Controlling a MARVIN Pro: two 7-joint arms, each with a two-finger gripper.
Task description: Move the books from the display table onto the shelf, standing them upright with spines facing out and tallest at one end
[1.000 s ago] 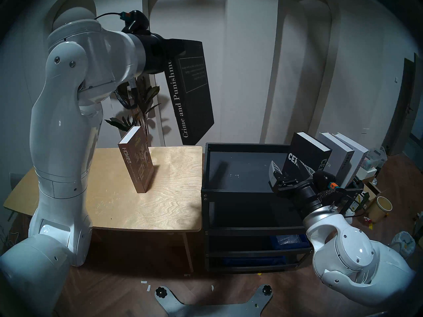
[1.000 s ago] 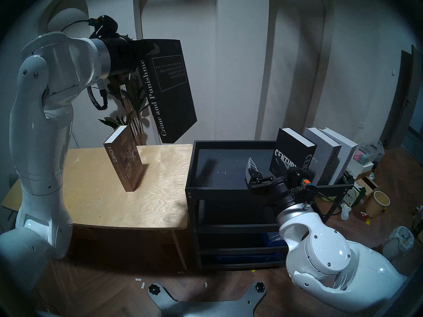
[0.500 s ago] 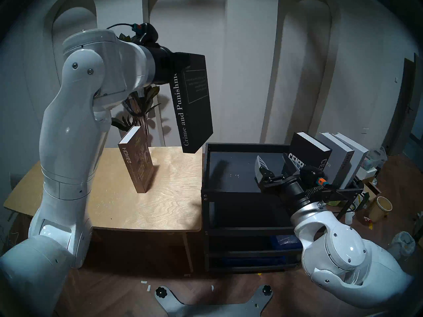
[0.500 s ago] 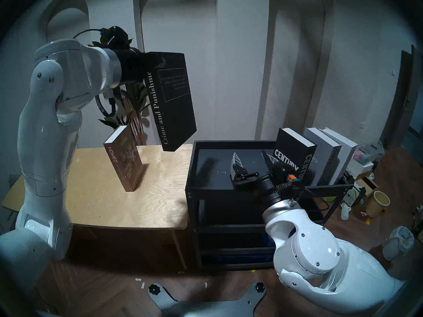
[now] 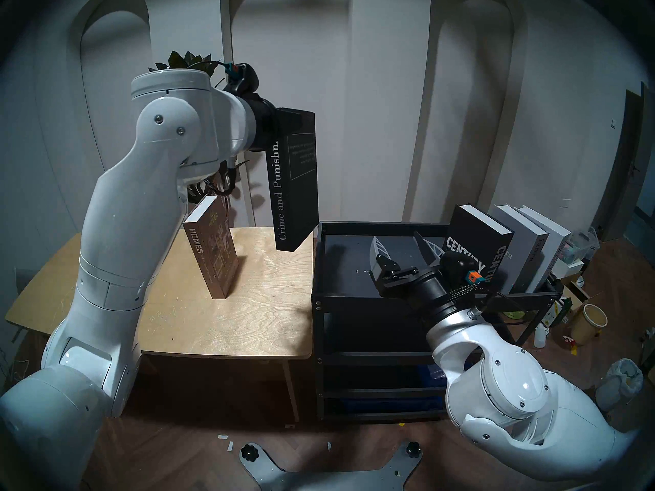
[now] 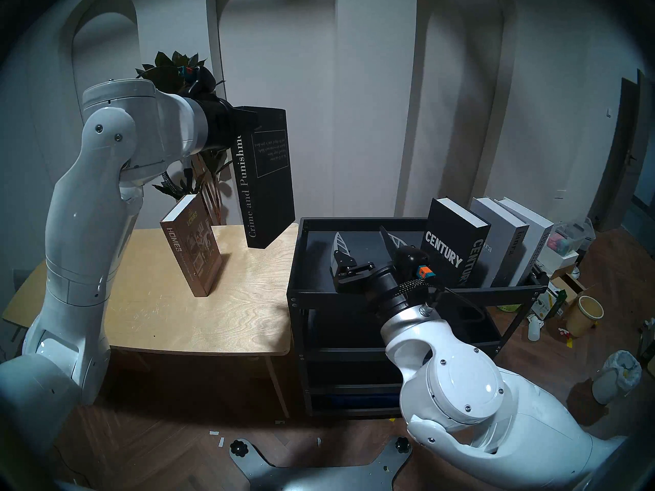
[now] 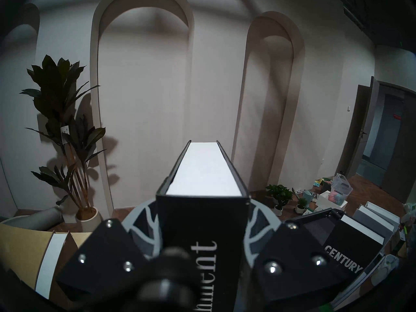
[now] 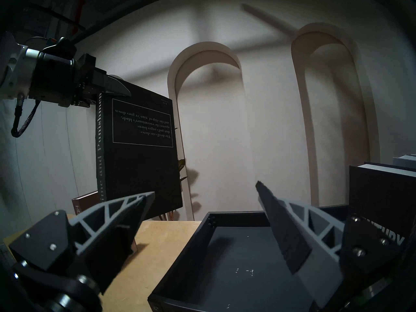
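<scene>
Three books already upright at shelf point(image 5: 320, 267) right end: CENTURY point(image 5: 471, 245), grey ianra point(image 5: 524, 245), white one outermost. Crime and Punishment point(image 5: 296, 185) lower than a second ago and swung nearer vertical, now over display table point(image 5: 248, 323) right back corner beside shelf's left rim. Left gripper point(image 7: 202, 219) clamped on spine top; long axis near plumb, spine toward robot, lettering reading upward. Right gripper point(image 8: 204, 205) spread wide, empty, shifted left off CENTURY. HOMES point(image 5: 212, 253) upright on table, not yet moved.

Room was dim, bluish cast. Heavy fisheye warp and dark vignette on all views. Soft shadows fell on the surface point(image 5: 248, 323); right wrist view slightly motion-blurred; near claw parts defocused.
</scene>
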